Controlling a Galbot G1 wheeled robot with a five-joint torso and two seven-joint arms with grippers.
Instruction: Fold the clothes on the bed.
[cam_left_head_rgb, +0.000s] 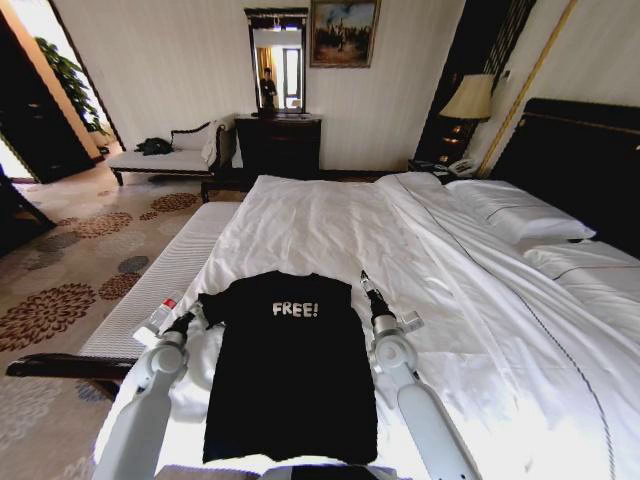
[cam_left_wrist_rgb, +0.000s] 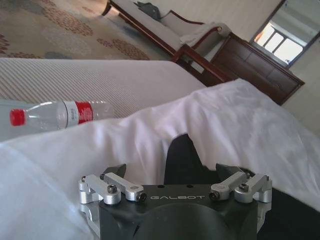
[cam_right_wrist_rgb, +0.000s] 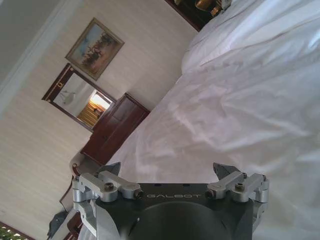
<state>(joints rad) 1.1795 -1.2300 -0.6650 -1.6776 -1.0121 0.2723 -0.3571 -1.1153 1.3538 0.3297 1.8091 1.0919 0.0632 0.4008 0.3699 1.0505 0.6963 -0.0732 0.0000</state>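
Bottle (cam_left_head_rgb: 160, 315) with a red cap and label lies on its side on the ribbed bench by the bed (cam_left_head_rgb: 330, 230), looks like clear liquid inside. Left gripper (cam_left_head_rgb: 187, 321), fingers spread, sits at the sleeve of the black T-shirt (cam_left_head_rgb: 285, 370), which is flat on the white sheets. Right gripper (cam_left_head_rgb: 368, 290), also spread, is beside the other sleeve.
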